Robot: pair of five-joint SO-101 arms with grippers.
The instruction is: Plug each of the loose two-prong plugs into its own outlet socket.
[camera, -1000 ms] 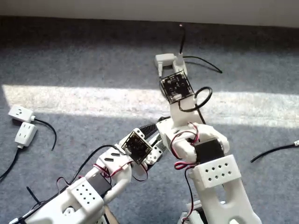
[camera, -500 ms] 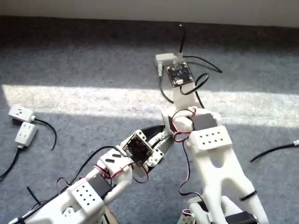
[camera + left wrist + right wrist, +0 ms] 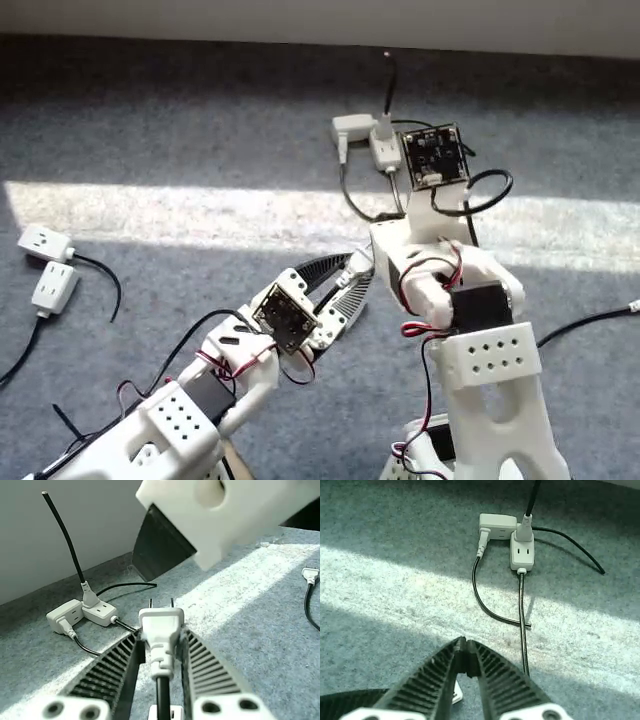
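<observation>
Our left claw [image 3: 161,632] held the plug [image 3: 161,622] tight, prongs pointing ahead. Two outlets [image 3: 101,613] lay well ahead of it on the floor, each with a plug in already. Our right claw [image 3: 466,647] was pinched shut on nothing. We thought the plug might twist in the claw and miss the slots.

White two-prong plug [image 3: 161,622], black cord [image 3: 161,700], white outlet sockets [image 3: 522,552], grey carpet [image 3: 395,525] — pale sunlit band, black ribbed left gripper [image 3: 161,633].
</observation>
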